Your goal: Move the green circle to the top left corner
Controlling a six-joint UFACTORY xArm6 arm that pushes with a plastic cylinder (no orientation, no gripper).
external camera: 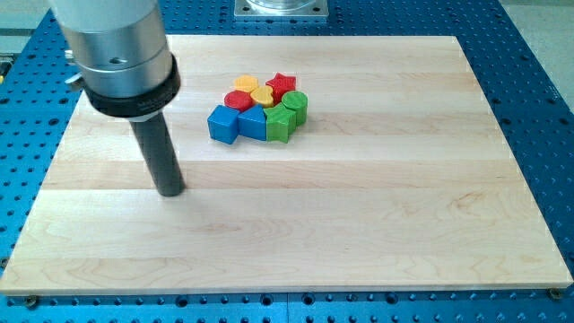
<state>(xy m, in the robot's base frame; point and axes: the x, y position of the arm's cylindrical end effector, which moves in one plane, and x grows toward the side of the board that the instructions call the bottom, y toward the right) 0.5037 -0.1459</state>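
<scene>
Jaws are absent: my tip (170, 190), a bare rod left of the cluster, risks scattering neighbours because the green circle (296, 105) sits at the cluster's far right, toward the table (359, 224) edge.

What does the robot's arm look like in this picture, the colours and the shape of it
A fat silvery metal cylinder with a black ring round its lower edge. A straight dark rod sticks out below, round and plain, ending in my tip. No cables or markings show.
</scene>
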